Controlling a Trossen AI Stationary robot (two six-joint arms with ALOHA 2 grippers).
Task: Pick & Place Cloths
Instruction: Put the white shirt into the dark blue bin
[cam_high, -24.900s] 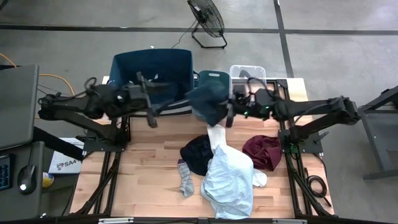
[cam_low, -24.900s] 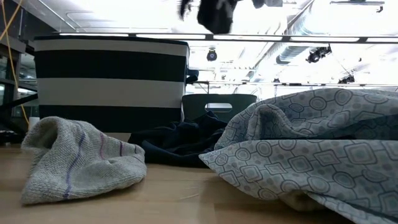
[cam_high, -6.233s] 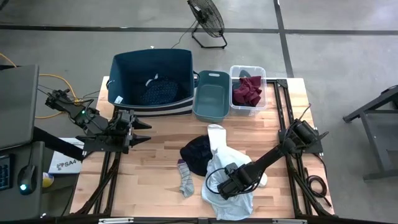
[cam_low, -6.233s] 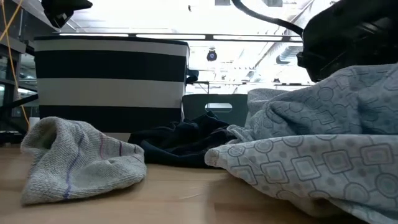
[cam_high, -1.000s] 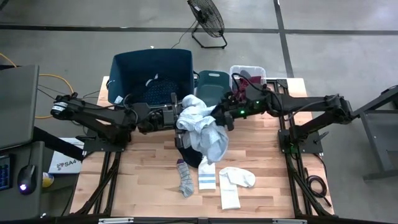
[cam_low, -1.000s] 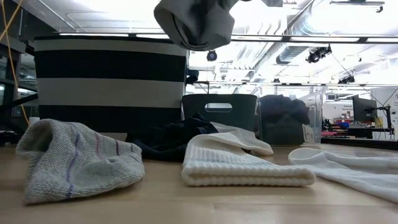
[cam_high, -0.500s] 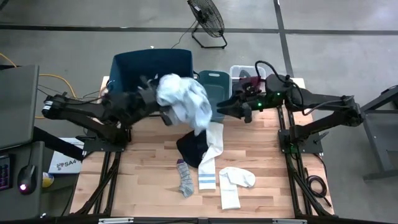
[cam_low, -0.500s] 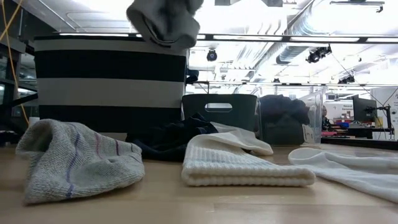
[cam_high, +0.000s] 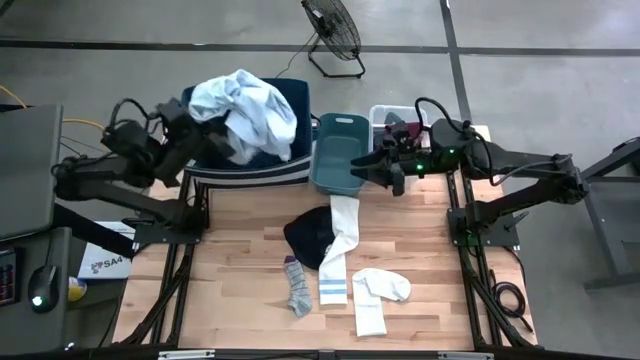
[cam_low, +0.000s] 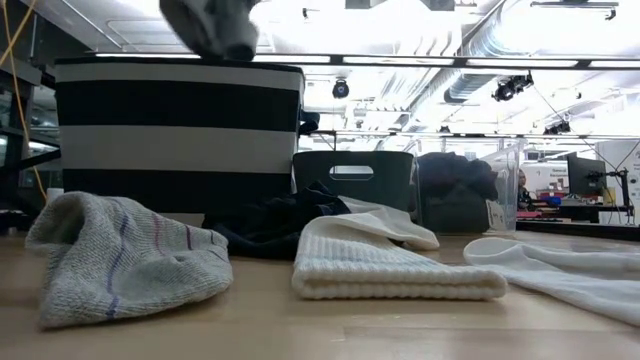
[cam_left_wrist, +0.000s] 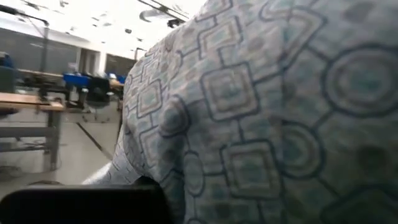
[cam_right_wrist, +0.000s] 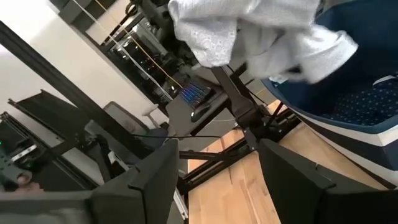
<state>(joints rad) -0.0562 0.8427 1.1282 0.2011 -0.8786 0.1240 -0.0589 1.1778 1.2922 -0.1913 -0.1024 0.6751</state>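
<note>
Shirt (cam_high: 245, 115) first: your big pale blue-white one is bunched up in the air right over the large navy bin (cam_high: 296, 125) at the table's far left corner, hanging from the left gripper (cam_high: 200, 135). Fabric covers those fingers from above, and the left wrist view is mostly patterned cloth pressed up close, with one finger showing at its bottom left, so it's holding the shirt, with the claw mostly closed on it. In the low view only a grey lump of the shirt (cam_low: 210, 25) shows above the striped bin wall (cam_low: 178, 130).

Under it, inside the bin, you can spot the navy dotted garment (cam_right_wrist: 373, 99) in the right wrist view.

Your right gripper (cam_high: 383, 172) hovers over the far edge by the teal bin (cam_high: 337, 158), fingers about half open with nothing between them. Just beside it the clear bin (cam_high: 385, 115) holds the maroon garment (cam_high: 397, 128).

Down on the wood near the middle you've got the black garment (cam_high: 308, 238) with a long white sock (cam_high: 338, 240) lying across it. Toward the near edge sit a grey sock (cam_high: 298, 288) and another white sock (cam_high: 378, 295), close together but not piled.
</note>
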